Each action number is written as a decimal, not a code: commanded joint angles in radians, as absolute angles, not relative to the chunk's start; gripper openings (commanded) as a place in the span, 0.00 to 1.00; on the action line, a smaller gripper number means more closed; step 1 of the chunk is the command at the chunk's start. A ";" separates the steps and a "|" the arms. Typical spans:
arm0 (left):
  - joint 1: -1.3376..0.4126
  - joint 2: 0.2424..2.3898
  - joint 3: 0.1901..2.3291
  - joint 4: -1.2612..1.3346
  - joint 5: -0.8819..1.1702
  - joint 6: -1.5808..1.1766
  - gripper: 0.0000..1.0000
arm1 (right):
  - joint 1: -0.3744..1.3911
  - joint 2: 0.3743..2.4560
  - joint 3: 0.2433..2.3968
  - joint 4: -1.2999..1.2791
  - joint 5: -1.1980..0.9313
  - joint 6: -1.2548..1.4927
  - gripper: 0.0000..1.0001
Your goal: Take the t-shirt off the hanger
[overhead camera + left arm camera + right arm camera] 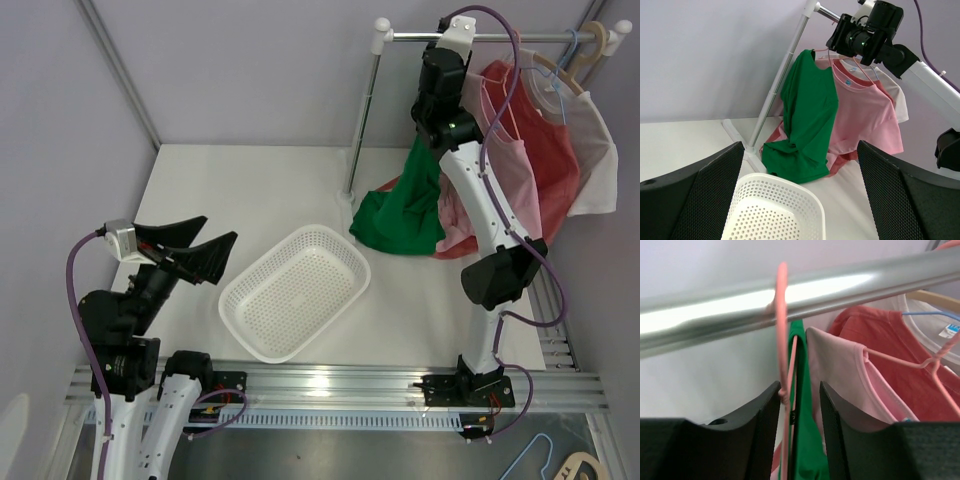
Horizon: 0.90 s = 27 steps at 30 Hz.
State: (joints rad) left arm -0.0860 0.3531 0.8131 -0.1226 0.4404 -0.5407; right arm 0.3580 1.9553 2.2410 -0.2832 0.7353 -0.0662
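Right fingers flank the pink hanger, a detail the top view hides.

Both jaws apart; both arms raised.

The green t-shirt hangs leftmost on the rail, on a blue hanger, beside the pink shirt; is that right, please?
Not quite: its hanger is pink, as the right wrist view shows. The green t-shirt hangs leftmost on the rail, beside the pink shirt.
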 commanded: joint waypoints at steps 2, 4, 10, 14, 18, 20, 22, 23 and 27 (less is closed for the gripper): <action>-0.089 0.345 0.816 -0.129 0.446 -0.523 1.00 | 0.336 1.959 2.338 -0.322 0.727 -0.028 0.46; -0.091 0.345 0.818 -0.132 0.445 -0.522 1.00 | 0.334 1.959 2.335 -0.330 0.726 -0.020 0.50; -0.091 0.347 0.815 -0.132 0.445 -0.522 0.99 | 0.318 1.974 2.327 -0.363 0.706 -0.002 0.59; -0.091 0.347 0.813 -0.135 0.443 -0.520 0.99 | 0.307 1.979 2.310 -0.371 0.681 0.046 0.55; -0.091 0.345 0.813 -0.141 0.439 -0.514 1.00 | 0.304 1.980 2.310 -0.371 0.670 0.055 0.38; -0.091 0.345 0.813 -0.141 0.439 -0.515 0.99 | 0.302 1.983 2.312 -0.376 0.661 0.066 0.27; -0.091 0.345 0.811 -0.141 0.439 -0.515 0.99 | 0.298 1.985 2.313 -0.383 0.654 0.077 0.11; -0.091 0.347 0.813 -0.141 0.439 -0.514 1.00 | 0.296 1.983 2.315 -0.388 0.649 0.081 0.05; -0.091 0.345 0.816 -0.141 0.437 -0.514 0.99 | 0.298 1.948 2.313 -0.391 0.614 0.095 0.00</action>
State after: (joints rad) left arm -0.0860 0.3523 0.8131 -0.1387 0.4397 -0.5320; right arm 0.3035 1.9785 2.2982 -0.3840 0.6426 0.0723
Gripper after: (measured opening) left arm 0.994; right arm 0.045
